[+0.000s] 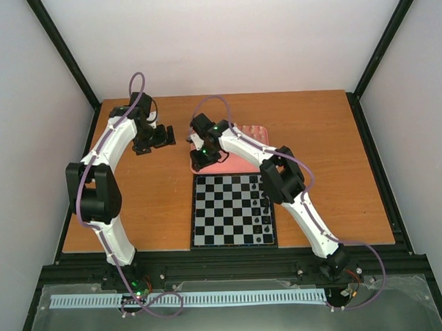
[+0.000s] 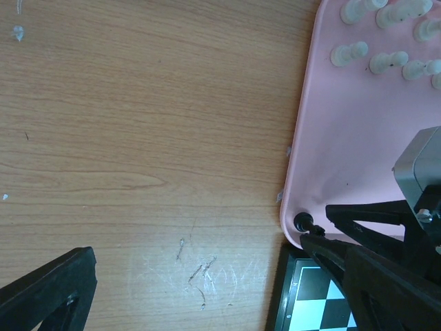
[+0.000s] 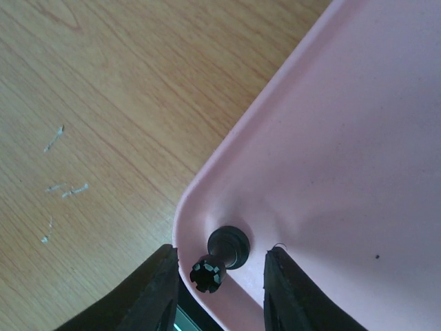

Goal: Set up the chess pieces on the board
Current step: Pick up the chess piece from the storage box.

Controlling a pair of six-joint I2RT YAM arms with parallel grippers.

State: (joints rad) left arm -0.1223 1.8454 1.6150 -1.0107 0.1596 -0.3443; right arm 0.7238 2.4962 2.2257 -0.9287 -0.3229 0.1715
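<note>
Right wrist: right hand point(image 3: 222, 252) astride black piece point(image 3: 210, 271), tray point(image 3: 344, 138) corner.

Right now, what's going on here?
The right gripper is in a corner of the tray, fingers open either side of a black piece, not yet gripping. Some black pieces stand along the right edge of the board; white pieces wait in the tray. The left gripper hovers open over the table beside it.
</note>
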